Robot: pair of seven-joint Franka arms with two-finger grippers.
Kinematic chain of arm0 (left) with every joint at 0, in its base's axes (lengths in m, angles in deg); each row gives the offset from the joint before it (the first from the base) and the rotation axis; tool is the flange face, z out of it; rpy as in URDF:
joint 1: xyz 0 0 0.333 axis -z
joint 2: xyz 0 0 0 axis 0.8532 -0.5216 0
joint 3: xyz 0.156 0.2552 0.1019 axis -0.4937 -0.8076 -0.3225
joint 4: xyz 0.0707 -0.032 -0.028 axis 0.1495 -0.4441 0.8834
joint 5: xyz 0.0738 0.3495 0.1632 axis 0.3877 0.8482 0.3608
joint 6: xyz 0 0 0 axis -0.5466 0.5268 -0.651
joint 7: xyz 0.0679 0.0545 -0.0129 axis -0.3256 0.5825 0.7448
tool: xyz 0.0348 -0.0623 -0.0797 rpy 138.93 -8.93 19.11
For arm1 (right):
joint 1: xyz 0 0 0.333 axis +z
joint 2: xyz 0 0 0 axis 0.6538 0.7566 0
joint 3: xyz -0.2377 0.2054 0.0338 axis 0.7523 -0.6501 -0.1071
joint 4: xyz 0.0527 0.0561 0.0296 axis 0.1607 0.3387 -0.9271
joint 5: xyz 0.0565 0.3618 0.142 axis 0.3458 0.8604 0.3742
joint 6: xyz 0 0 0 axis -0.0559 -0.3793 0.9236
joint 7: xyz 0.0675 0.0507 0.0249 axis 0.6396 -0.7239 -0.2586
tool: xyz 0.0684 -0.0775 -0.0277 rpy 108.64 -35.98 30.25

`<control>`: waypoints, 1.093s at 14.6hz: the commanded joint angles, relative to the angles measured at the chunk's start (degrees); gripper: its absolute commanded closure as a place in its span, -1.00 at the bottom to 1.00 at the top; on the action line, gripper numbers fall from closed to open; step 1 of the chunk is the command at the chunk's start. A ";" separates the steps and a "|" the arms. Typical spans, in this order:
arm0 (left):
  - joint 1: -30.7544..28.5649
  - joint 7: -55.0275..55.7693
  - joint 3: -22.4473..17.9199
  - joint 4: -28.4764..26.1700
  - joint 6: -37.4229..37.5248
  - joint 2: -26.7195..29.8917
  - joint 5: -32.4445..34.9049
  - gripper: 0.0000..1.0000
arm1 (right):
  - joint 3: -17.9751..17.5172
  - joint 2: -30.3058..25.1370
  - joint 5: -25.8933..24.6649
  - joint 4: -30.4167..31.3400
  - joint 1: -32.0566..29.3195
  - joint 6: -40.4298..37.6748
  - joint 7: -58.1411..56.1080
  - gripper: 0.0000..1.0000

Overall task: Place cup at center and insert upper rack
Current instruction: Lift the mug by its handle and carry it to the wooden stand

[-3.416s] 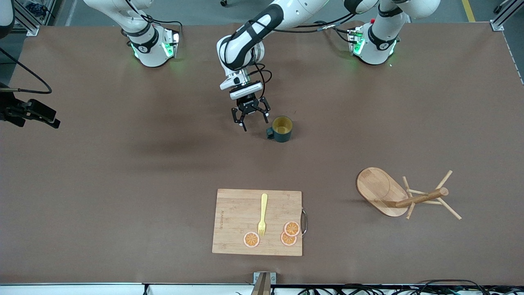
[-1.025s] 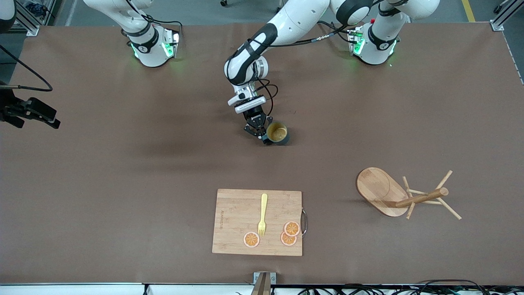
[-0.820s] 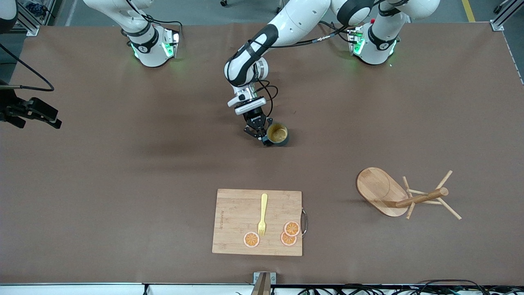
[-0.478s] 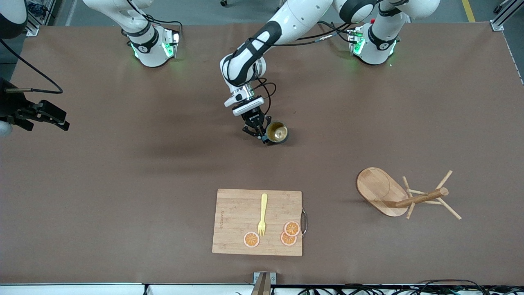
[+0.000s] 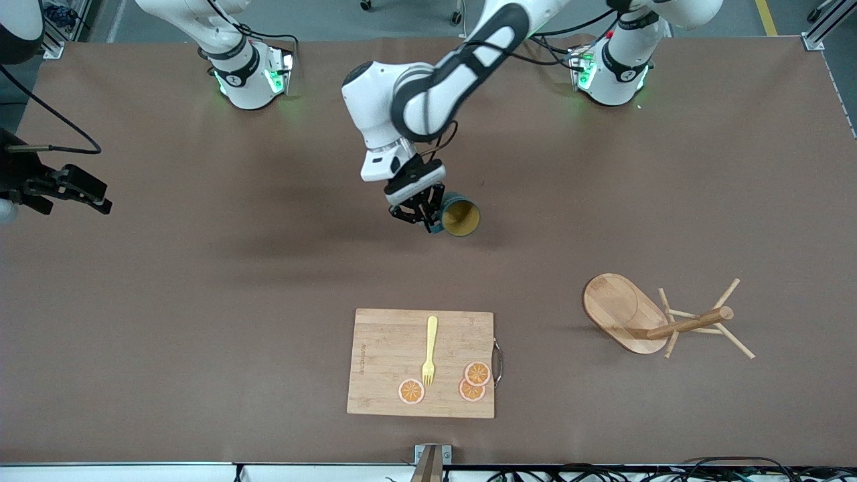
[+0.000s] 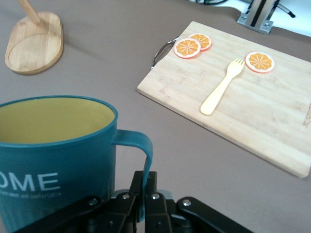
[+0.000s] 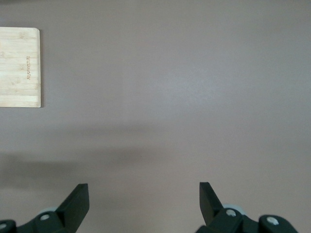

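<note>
The teal cup (image 5: 460,217) with a yellow inside hangs tilted a little above the table, roughly midway between the two arms' ends. My left gripper (image 5: 430,221) is shut on its thin handle (image 6: 146,150), which the left wrist view shows pinched between the fingers (image 6: 151,182). The upper rack (image 5: 643,318), a wooden mug tree, stands upright toward the left arm's end, its oval base (image 6: 34,43) flat on the table. My right gripper (image 5: 90,194) hovers over the right arm's end of the table, open (image 7: 144,194) with nothing between its fingers.
A bamboo cutting board (image 5: 388,355) lies near the front edge, nearer the camera than the cup. On it are a yellow fork (image 5: 429,351) and three orange slices (image 5: 477,373). One corner of the board (image 7: 19,68) shows in the right wrist view.
The left gripper, shut on the handle, has lifted the cup off the table and tipped it. The right gripper has shifted slightly inward.
</note>
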 commanded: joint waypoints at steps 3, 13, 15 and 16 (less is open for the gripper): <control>-8.44 -3.01 0.48 -1.40 -3.08 7.19 -15.64 0.99 | 0.02 0.12 -1.23 -0.72 0.15 -0.10 -0.33 -1.00; -27.07 -7.31 0.48 -1.75 -9.59 11.42 -47.64 0.99 | 0.11 0.12 -1.23 -0.72 0.15 -0.19 -0.33 -1.00; -31.12 -10.82 0.48 -2.10 -9.50 12.21 -53.88 0.99 | 0.02 0.12 -1.23 -0.72 0.06 -0.10 -0.32 -1.00; -32.62 -12.40 0.48 -2.54 -9.50 12.56 -56.44 0.99 | 0.02 0.12 -1.23 -0.72 -0.02 -0.10 -0.24 -1.00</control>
